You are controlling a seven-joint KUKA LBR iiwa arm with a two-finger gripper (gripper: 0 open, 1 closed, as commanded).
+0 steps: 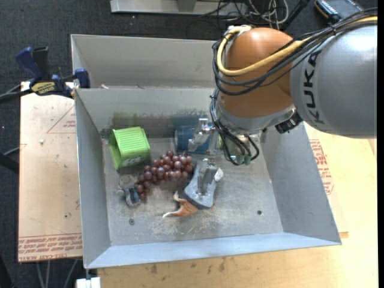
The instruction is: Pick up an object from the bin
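Observation:
My gripper (pixel 206 129) hangs under the arm's orange cover, low over the back middle of the bin. A blue boxy thing (pixel 185 138) lies directly beside it, on its left. In front of the gripper a grey-blue flat object (pixel 203 186) rests on the floor, with a small orange-brown piece (pixel 183 207) at its near end. A bunch of dark red grapes (pixel 164 167) lies just left of that.
A green box (pixel 129 147) stands at the left, near the back wall. A small grey-blue thing (pixel 130 195) lies at the front left, by the grapes' end. The bin's right half and front strip show bare floor. The arm covers the back right.

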